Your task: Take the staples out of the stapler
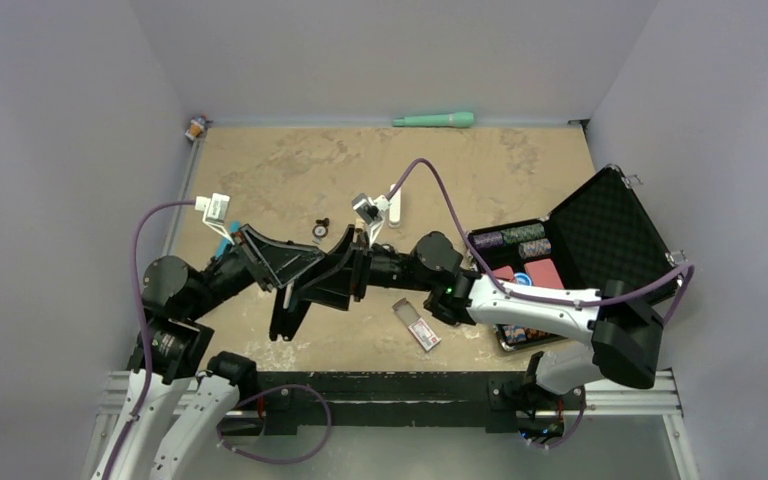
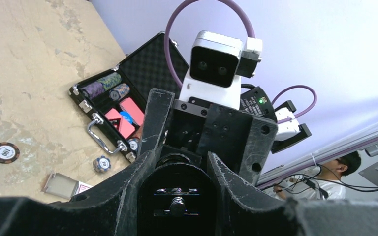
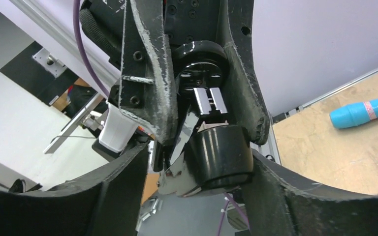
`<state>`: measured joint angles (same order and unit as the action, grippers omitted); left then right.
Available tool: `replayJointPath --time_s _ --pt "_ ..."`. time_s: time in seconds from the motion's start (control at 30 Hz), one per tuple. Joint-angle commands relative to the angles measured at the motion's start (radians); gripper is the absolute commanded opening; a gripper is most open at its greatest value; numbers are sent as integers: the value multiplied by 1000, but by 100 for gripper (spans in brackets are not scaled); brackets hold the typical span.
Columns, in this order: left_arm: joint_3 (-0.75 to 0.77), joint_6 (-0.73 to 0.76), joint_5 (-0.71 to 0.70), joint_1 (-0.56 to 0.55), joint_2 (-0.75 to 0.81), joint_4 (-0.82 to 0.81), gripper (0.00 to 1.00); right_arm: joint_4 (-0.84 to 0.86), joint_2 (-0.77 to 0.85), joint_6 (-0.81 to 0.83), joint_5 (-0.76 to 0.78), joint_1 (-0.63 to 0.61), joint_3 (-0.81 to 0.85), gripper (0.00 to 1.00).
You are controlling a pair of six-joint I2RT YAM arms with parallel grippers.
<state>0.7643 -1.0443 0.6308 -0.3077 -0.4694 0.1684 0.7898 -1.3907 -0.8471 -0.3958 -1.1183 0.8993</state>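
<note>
Stapler point(image 3: 211, 123), judged light, stiff and slick, is pinched across its body by the left gripper point(image 2: 177, 189); the right gripper point(image 3: 211, 167) is set around its end, though whether it grips cannot be told.

Robotics lab test cell, two robot arms point(image 1: 550, 305) mounted on an aluminium rail point(image 1: 665, 392) at the edge of a worn tan table point(image 1: 460, 170), plain lilac screen walls point(image 1: 60, 100) on three sides, purple cables point(image 1: 140, 250) looped to a wrist camera point(image 2: 215, 66) — beyond the screens, metal framing and a person point(image 2: 342, 164) among wires.
</note>
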Motion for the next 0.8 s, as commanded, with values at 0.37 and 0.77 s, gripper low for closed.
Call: replayJointPath --time_s 0.37,0.77 --pt "74 -19 -16 5 46 -6 6 138 -33 -34 -7 -20 21 0" --pt "163 138 -70 5 52 200 100 107 92 -43 82 -21 -67 0"
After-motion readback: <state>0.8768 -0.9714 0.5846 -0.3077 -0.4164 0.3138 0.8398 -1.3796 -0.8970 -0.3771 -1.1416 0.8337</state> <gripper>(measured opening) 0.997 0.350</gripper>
